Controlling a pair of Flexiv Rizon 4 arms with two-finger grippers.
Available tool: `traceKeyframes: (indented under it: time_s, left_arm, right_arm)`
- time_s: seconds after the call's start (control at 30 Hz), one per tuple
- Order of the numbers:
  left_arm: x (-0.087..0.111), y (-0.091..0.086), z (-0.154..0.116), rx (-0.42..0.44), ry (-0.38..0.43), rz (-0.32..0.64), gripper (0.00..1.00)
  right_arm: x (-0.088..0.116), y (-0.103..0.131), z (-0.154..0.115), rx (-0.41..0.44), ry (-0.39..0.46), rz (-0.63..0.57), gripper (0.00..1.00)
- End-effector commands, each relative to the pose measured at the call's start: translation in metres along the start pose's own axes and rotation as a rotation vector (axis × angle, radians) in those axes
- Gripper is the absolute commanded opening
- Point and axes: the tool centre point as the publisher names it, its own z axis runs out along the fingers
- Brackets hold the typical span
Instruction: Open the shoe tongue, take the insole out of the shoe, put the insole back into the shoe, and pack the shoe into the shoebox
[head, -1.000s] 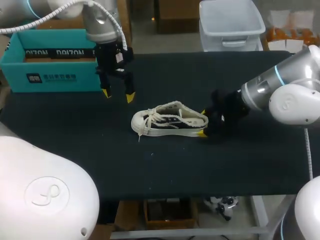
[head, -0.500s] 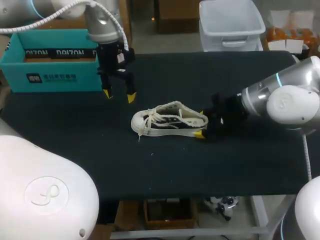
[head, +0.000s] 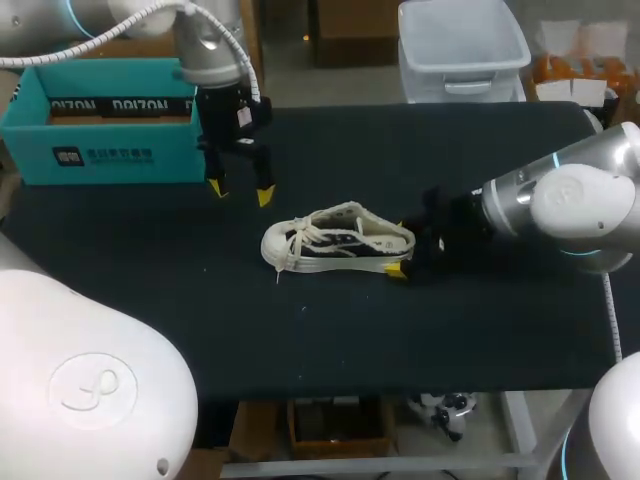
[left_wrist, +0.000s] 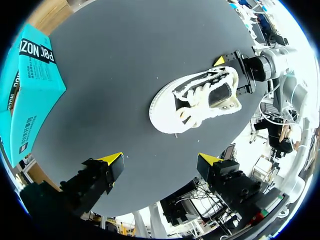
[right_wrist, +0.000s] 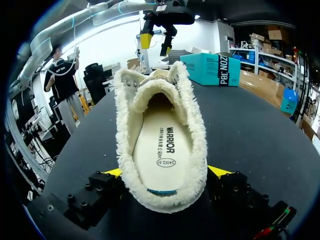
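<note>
Roughly mid-table (head: 300, 340), a white low shoe (head: 338, 243) stands on its sole, toe toward the left edge, heel toward the right edge, laces (head: 300, 238) tied and loose over the front. Right gripper (head: 403, 247) low at the heel, arm coming in from the right edge; fingers set wide and not yet closed on the shoe (right_wrist: 197, 130), a yellow tip at each flank of the fleecy collar. Right wrist view looks straight into the opening: pale insole (right_wrist: 159, 145) lies flat inside, tongue standing up at the far end. Left gripper (head: 240, 190) hangs above the cloth toward the far left, between the shoe and a teal box (head: 100, 150), touching neither; fingers released, spread apart, nothing between them. From the left wrist, the shoe (left_wrist: 197, 97) lies ahead of that gripper (left_wrist: 161, 160), well apart, the right gripper at its far end. Box sits at the far left corner, open side up, near wall facing the front edge; contents not visible
</note>
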Motion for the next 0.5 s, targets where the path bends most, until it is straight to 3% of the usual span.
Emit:
traceKeyframes:
  time_s: [0.03,0.5]
  left_arm:
    - [-0.0016,-0.0009,0.0027,-0.001,0.004,0.000,1.00]
    - [-0.0008,0.0001,0.0047,-0.001,-0.007,-0.001,1.00]
  right_arm:
    - [-0.0042,-0.0012,0.0102,-0.011,0.005,-0.004,1.00]
    - [0.0002,0.0040,0.0090,-0.029,0.019,-0.017,1.00]
